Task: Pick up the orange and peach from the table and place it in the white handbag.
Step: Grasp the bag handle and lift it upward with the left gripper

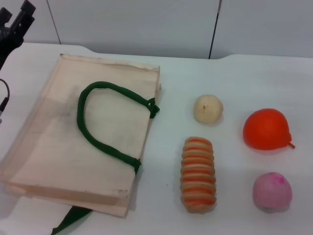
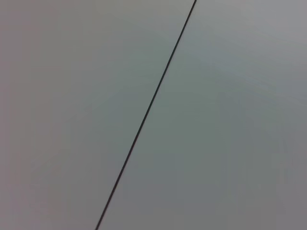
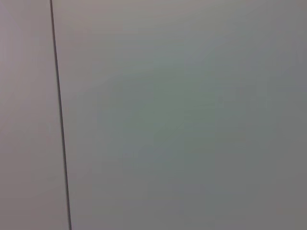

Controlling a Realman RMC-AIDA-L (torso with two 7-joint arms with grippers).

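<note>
One left gripper raised at far-left edge, finger state unclear; orange stem tip pointing right, beside peach.

On the white table you have the flat cream cloth handbag with green rope handles lying at left. Right of it, the striped bread loaf lies near, the pale cream ball farther. Rightmost, the glossy orange-red orange sits beyond the small pink peach.

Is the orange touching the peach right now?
Apart. The head view shows bare table between the orange and the peach, which sits nearer the robot.
</note>
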